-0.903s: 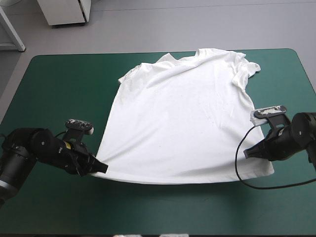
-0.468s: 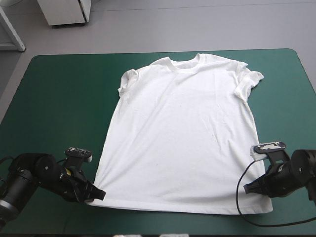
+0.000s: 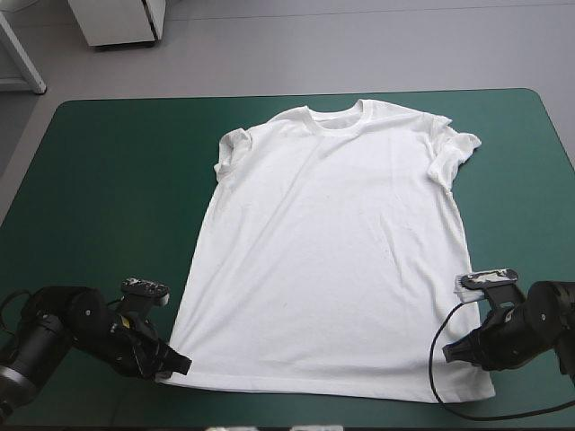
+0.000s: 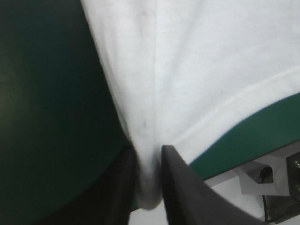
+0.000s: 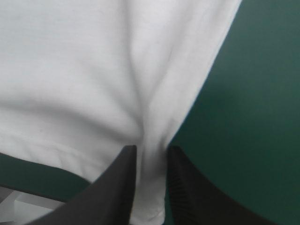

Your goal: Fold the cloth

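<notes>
Left gripper (image 3: pixel 175 364): it is opening its black fingers (image 4: pixel 180 187) to let go of the T-shirt (image 3: pixel 332 242) at the near hem corner on the robot's left, with the fabric bunching into a tuck between them.
Right gripper (image 3: pixel 446 352): it is also opening to let go at the opposite hem corner, and only a narrow fold of white is passing between its fingers (image 5: pixel 117 187).
T-shirt: it is lying spread flat on the table, collar (image 3: pixel 337 112) toward the far edge and near hem (image 3: pixel 314 391) toward the robot. Both sleeves (image 3: pixel 449 153) are curling inward.
Risk, slip: each gripper is letting go of its thin pinch at the very corner. A quick pull would likely be tugging the hem out of one side.
Risk, skew: if one arm is rising or travelling faster than the other, the fold line would probably be running crooked across the body.
Risk, sleeves: they are already crumpled, so folding over them could be trapping lumps inside the bundle.
Risk, drag: sliding rather than lifting could be rucking the back layer against the cover.
Surface: the teal-green cover (image 3: pixel 99 180) is looking smooth and matte and is giving the cloth some grip. Both wrist views are showing the table's near edge just beyond the hem.
Room: bare cover is showing on both sides of the shirt, more of it on the robot's left. A strip is lying between the collar and the far edge, and very little is lying behind the hem.
</notes>
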Robot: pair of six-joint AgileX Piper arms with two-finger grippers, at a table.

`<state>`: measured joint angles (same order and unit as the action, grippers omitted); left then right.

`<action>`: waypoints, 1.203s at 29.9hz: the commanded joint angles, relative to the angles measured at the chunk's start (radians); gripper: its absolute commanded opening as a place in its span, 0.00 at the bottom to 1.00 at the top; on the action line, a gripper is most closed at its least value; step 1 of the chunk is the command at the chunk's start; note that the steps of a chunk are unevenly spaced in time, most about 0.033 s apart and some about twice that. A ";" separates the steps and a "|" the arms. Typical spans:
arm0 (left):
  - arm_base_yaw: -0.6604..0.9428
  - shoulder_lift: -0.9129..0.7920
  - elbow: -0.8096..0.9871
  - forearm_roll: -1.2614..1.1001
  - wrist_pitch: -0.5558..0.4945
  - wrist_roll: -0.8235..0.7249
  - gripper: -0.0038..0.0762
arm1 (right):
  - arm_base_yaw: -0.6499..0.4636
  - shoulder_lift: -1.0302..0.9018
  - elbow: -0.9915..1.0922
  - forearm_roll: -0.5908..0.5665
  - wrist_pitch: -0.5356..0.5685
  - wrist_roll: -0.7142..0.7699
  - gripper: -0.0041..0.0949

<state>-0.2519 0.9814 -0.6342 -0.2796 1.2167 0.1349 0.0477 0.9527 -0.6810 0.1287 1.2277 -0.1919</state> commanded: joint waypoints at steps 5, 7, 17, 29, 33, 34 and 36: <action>-0.004 -0.011 -0.167 -0.022 0.065 -0.037 0.61 | 0.000 -0.014 -0.162 0.009 0.021 0.008 0.66; -0.003 -0.004 -0.250 0.008 -0.004 -0.039 0.61 | 0.000 0.001 -0.223 -0.024 0.000 0.020 0.64; -0.003 0.353 -0.615 0.161 -0.184 -0.039 0.61 | 0.000 0.292 -0.514 -0.129 -0.030 0.062 0.61; 0.004 0.764 -0.907 0.177 -0.263 0.003 0.61 | 0.000 0.507 -0.704 -0.129 -0.154 0.062 0.61; 0.022 0.869 -0.972 0.175 -0.259 0.003 0.61 | 0.000 0.547 -0.722 -0.134 -0.168 0.050 0.61; 0.028 0.887 -0.982 0.175 -0.259 0.003 0.61 | 0.000 0.557 -0.725 -0.134 -0.170 0.047 0.61; 0.037 0.926 -1.003 0.175 -0.249 0.003 0.61 | 0.000 0.576 -0.730 -0.134 -0.175 0.045 0.61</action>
<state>-0.2279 1.9192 -1.5843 -0.0971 0.9803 0.1349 0.0477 1.5402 -1.3734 0.0069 1.0892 -0.1359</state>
